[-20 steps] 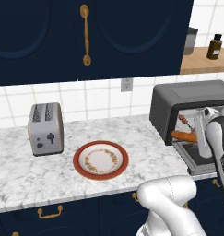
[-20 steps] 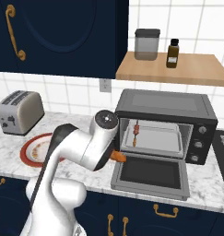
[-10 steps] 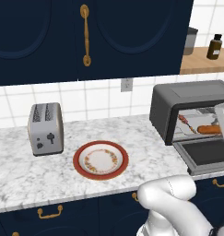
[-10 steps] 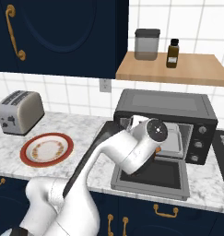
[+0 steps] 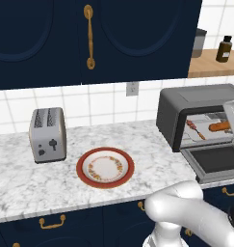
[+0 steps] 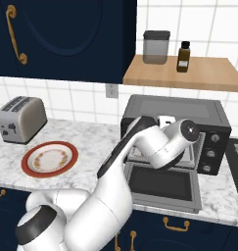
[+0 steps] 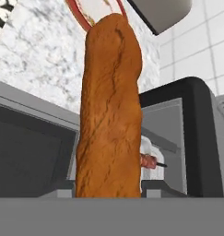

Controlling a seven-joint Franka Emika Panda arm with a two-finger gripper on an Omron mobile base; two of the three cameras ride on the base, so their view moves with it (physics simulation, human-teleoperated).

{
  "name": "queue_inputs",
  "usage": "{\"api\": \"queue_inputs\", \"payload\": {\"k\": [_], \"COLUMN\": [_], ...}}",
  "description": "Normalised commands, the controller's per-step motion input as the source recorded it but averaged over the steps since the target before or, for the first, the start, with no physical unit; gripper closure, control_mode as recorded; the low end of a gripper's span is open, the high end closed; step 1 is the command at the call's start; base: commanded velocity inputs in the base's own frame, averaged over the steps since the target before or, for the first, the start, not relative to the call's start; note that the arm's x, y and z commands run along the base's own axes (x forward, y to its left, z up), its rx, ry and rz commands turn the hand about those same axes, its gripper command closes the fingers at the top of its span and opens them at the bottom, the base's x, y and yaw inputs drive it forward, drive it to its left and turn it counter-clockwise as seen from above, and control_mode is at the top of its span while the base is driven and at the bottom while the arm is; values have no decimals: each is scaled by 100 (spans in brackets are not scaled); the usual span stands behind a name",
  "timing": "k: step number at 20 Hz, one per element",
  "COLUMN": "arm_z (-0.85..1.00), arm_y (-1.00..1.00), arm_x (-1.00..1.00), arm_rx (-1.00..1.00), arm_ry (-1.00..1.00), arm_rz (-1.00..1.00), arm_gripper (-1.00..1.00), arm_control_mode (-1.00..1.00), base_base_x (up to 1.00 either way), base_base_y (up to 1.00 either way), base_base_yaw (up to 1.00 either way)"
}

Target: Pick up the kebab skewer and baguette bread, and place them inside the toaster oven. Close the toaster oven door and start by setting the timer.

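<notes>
Since before, baguette bread (image 7: 109,110) moved deeper into toaster oven (image 5: 178,108), gripper clamping it; kebab skewer (image 5: 194,129) beside.

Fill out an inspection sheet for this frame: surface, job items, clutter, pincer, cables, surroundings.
Surface: marble counter, bare around the plate.
Job's things: baguette bread held inside the toaster oven, above its rack; kebab skewer already lying inside; toaster oven door dropped open and flat.
Clutter: patterned red-rimmed plate with nothing on it; silver toaster to its left.
Pincer: reaches into the oven, shut on the baguette, which fills the hand view.
Cables: nothing seen.
Surroundings: navy cupboards with brass handles, white tiled wall with an outlet, wooden shelf carrying a grey canister and a brown bottle.
</notes>
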Motion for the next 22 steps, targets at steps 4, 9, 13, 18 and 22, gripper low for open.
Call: {"api": "queue_inputs", "payload": {"k": [4,9,13,18,22], "arm_z": [-45,-41,0,-15,-3], "arm_y": [-17,-33,-40,-4,-7], "arm_x": [43,15,33,7,30], "arm_rx": [-6,-3,0,0,0], "arm_ry": [-11,-14,-11,-5,0], "arm_rz": [0,0,0,-1,-3], "arm_gripper": [100,100,100,100,100], "arm_control_mode": [-100,-100,-100,-100,-100], "base_base_x": [0,0,0,0,0], "base_base_y": [0,0,0,0,0], "base_base_yaw": [0,0,0,0,0]}}
